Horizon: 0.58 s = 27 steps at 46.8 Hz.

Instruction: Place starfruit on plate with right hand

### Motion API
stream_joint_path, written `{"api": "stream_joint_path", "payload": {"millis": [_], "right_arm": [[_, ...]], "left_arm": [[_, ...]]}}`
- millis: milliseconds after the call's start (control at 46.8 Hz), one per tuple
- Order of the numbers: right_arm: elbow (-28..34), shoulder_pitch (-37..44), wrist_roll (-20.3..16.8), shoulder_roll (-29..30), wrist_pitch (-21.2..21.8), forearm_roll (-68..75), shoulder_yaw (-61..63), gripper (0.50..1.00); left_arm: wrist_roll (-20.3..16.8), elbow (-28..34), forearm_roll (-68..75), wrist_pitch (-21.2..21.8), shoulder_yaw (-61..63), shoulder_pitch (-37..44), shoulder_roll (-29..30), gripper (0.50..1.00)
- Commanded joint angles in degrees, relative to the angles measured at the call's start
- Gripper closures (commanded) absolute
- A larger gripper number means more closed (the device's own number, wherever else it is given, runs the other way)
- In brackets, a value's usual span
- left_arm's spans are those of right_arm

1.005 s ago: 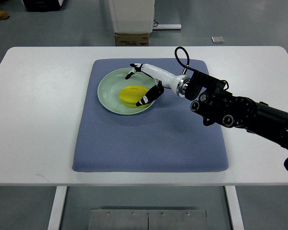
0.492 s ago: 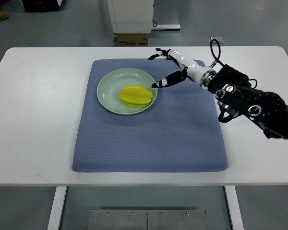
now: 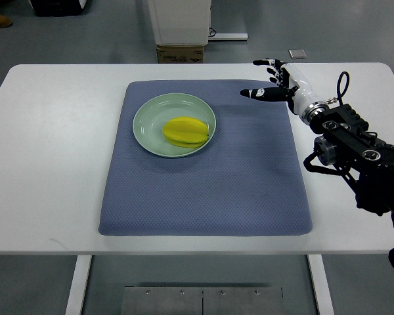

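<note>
A yellow starfruit lies on the pale green plate, slightly right of its centre. The plate sits on the upper left part of a blue-grey mat. My right hand hovers over the mat's upper right corner, well to the right of the plate. Its white fingers with black tips are spread and hold nothing. The black right arm comes in from the right edge. The left arm does not show.
The mat lies on a white table. Beyond the table's far edge stand a cardboard box and a white cabinet on the grey floor.
The right hand let go of the starfruit on the plate and drew back to the right, from over the plate to the mat's upper right corner. The starfruit stays put.
</note>
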Motion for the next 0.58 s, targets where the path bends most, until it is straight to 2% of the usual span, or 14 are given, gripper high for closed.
{"api": "stream_joint_path", "payload": {"millis": [0, 363, 556], "right_arm": [[0.15, -1.82, -1.24, 0.73, -0.15, -0.02, 4.85, 0.500], [1.21, -7.10, -0.89, 2.31, -0.06, -0.02, 19.27, 0.500], [2.96, -9.56, -0.89, 2.49, -0.06, -0.02, 20.68, 0.500]], "left_arm": [[0.00, 0.00, 0.00, 0.00, 0.00, -0.01, 0.00, 0.500], [0.00, 0.00, 0.00, 0.00, 0.00, -0.01, 0.00, 0.500], [0.00, 0.00, 0.00, 0.00, 0.00, -0.01, 0.00, 0.500]]}}
